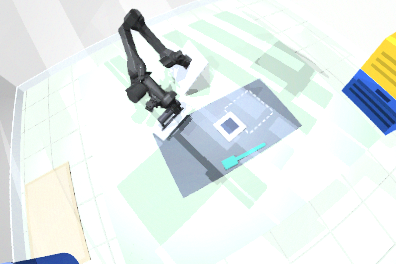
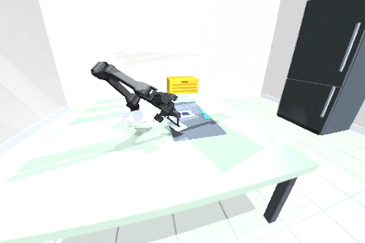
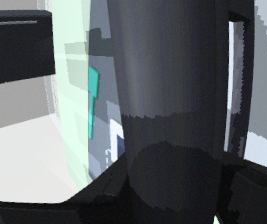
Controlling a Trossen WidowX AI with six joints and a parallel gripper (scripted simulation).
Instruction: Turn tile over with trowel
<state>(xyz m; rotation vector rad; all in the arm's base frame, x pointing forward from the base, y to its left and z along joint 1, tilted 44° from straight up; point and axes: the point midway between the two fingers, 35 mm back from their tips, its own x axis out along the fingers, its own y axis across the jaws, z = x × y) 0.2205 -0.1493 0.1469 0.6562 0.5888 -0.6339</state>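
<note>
My gripper (image 1: 172, 117) (image 2: 177, 121) (image 3: 164, 149) is shut on the dark, thick handle of the trowel (image 1: 163, 131) (image 3: 169, 65), which has a flat pale blade. It is at the arm-side end of the grey mat (image 1: 187, 181) (image 2: 212, 130) (image 3: 104, 105); I cannot tell whether the blade touches the mat. The tile (image 1: 230, 125) (image 2: 185, 113) lies flat on the mat, a white border round a dark blue square facing up. It is beside the dashed outline (image 1: 272, 112), near its arm-side corner. In the wrist view the handle partly hides the tile.
A teal flat-headed tool (image 1: 230, 161) (image 2: 204, 114) (image 3: 94, 82) lies along the mat's long edge, away from the arm. A pale angular object (image 1: 197, 73) is by the arm. Yellow (image 1: 385, 66) (image 2: 182, 85) and blue (image 1: 372, 103) boxes stand beyond, and a dark fridge (image 2: 323, 47) to the right.
</note>
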